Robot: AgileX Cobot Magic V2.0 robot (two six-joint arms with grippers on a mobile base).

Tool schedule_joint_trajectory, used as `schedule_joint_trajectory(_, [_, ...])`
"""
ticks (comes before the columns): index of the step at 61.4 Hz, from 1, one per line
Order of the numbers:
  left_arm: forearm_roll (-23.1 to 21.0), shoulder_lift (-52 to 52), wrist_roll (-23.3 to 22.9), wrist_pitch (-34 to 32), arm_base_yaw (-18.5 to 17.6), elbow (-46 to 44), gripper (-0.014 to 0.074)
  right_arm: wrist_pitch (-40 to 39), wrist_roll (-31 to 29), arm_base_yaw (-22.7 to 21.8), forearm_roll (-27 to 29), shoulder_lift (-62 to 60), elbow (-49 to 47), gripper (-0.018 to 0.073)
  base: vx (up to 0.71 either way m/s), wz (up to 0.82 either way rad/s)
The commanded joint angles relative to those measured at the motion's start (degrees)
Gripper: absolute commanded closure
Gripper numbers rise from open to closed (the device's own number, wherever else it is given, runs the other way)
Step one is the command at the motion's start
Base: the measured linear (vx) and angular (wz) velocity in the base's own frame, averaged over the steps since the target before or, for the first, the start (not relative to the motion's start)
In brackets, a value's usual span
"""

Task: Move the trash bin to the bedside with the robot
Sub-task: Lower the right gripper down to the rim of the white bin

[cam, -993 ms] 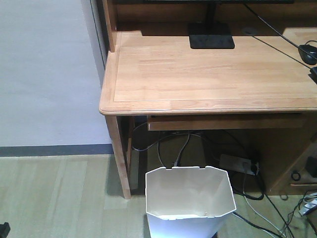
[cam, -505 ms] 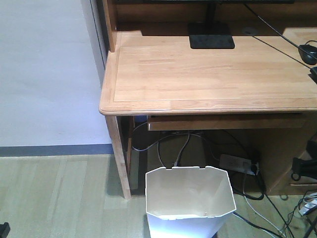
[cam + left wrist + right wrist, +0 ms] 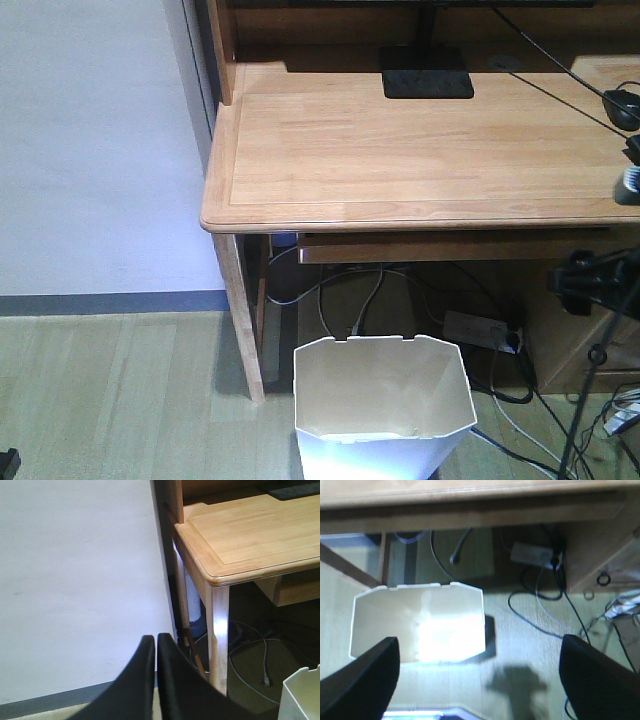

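The white trash bin (image 3: pixel 383 400) stands on the floor in front of the light wooden desk (image 3: pixel 420 150), open and empty. In the right wrist view it (image 3: pixel 415 625) lies below and left of my right gripper (image 3: pixel 477 640), which is open wide and empty, hanging above the floor by the bin's right rim. My right arm (image 3: pixel 598 278) shows at the right edge of the front view. My left gripper (image 3: pixel 156 641) is shut and empty, facing the wall left of the desk leg (image 3: pixel 218 630); a bin corner (image 3: pixel 300 695) shows at the lower right. The bed is out of view.
A power strip (image 3: pixel 480 328) and loose cables (image 3: pixel 545 605) lie on the floor under the desk, right of the bin. A black monitor stand (image 3: pixel 427 80) sits on the desk. A white wall (image 3: pixel 100 150) with a dark baseboard runs along the left.
My right arm has come into the front view from the right edge and moved down in front of the desk. The bin has not moved.
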Motion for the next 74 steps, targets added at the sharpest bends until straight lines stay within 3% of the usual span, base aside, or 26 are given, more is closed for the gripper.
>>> schedule_joint_trajectory(1, [0.0,-1.2,-0.3,-4.0,-0.1,1.0,0.0603,-0.1,-2.7,0.1,0.3,6.4,-5.9,-0.0044,0.00,0.00])
schedule_joint_trajectory(23, [0.0,-1.2,-0.3,-4.0,-0.1,1.0,0.0603,-0.7,-15.3,-0.6,4.3,28.1,-14.1,-0.0035,0.00,0.00])
schedule_joint_trajectory(31, [0.0,-1.2,-0.3,-4.0,-0.1,1.0,0.0603,-3.2,-21.5,-3.0,11.4,34.9,-15.9,-0.0035,0.00,0.00])
schedule_joint_trajectory(40, [0.0,-1.2,-0.3,-4.0,-0.1,1.0,0.0603,-7.4,-33.2,-6.4,20.5,43.2,-16.3,-0.0035,0.00,0.00])
schedule_joint_trajectory(52, [0.0,-1.2,-0.3,-4.0,-0.1,1.0,0.0603,-12.4,-45.4,-7.4,28.9,53.3,-18.0,-0.0035,0.00,0.00])
schedule_joint_trajectory(74, [0.0,-1.2,-0.3,-4.0,-0.1,1.0,0.0603,-12.5,-52.7,-7.4,33.0,70.6,-26.8,-0.0034,0.00,0.00])
